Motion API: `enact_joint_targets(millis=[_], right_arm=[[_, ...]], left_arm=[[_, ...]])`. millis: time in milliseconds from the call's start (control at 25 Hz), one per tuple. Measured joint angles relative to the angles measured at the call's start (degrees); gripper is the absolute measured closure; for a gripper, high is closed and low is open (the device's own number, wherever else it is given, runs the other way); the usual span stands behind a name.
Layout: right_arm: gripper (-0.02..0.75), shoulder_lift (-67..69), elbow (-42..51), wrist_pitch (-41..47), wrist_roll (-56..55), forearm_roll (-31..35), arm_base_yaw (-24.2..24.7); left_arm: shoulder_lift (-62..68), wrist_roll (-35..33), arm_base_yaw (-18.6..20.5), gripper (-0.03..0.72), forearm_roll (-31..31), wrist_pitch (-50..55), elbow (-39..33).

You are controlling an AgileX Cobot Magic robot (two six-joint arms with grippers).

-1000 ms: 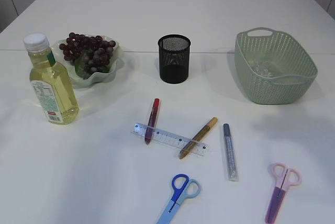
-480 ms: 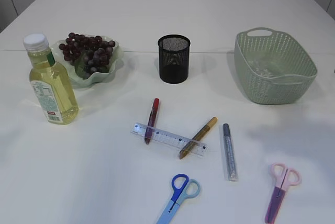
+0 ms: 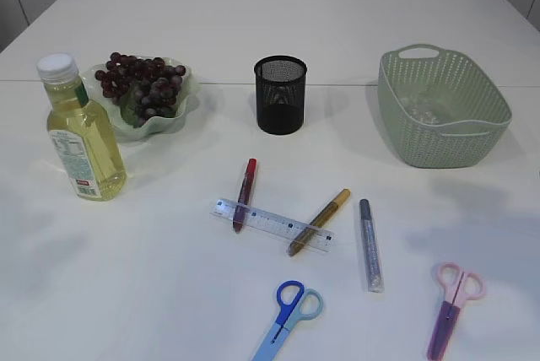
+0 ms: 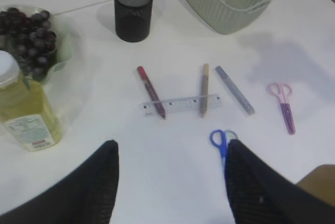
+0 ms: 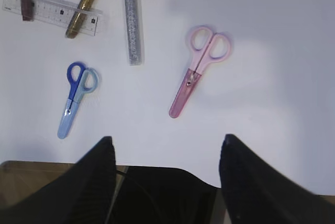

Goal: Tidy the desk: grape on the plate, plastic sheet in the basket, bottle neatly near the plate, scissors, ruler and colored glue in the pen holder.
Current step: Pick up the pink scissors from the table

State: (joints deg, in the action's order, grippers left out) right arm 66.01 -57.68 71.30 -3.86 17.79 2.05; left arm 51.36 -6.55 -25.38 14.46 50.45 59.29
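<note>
Dark grapes (image 3: 139, 83) lie on the green plate (image 3: 180, 116), and the oil bottle (image 3: 80, 129) stands upright to its left. A clear plastic sheet (image 3: 419, 109) lies in the green basket (image 3: 472, 125). The black mesh pen holder (image 3: 280, 95) stands at the middle back. The clear ruler (image 3: 272, 223) lies on top of the red glue (image 3: 245, 194) and gold glue (image 3: 319, 222), with the silver glue (image 3: 369, 245) beside them. Blue scissors (image 3: 287, 319) and pink scissors (image 3: 451, 310) lie near the front edge. My left gripper (image 4: 170, 144) and right gripper (image 5: 167, 138) hang open and empty above the table, outside the exterior view.
White table top (image 3: 169, 277) with its front edge (image 5: 47, 164) just under my right gripper. The pink scissors (image 5: 199, 72) lie ahead of the right gripper, and the blue scissors (image 4: 219, 140) sit by the left gripper's right finger.
No object on the table has moved. A faint shadow on the right side of the table has drifted toward the front.
</note>
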Motion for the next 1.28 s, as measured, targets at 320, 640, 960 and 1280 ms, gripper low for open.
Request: enact_joint_targets(millis=[320,640,960,1280], right_arm=[[0.253,0.00,0.00,-2.98,-14.72,-9.31,-0.81],[0.361,4.51,0.00,-2.74,-30.54,-18.84,-10.59],[0.366,15.60,0.00,-7.30,-40.49,-18.56,-19.51],[0.366,27.45,0.00,-9.01,-40.41,-15.39,-20.14]], left_arm=[[3.10,-0.10,-4.18,0.223,0.00,-0.35,0.00],[3.10,-0.10,-4.21,0.224,0.36,-1.41,0.00],[3.10,-0.10,-4.21,0.224,0.47,0.12,0.00],[3.10,-0.10,-4.21,0.225,0.57,0.61,0.00]])
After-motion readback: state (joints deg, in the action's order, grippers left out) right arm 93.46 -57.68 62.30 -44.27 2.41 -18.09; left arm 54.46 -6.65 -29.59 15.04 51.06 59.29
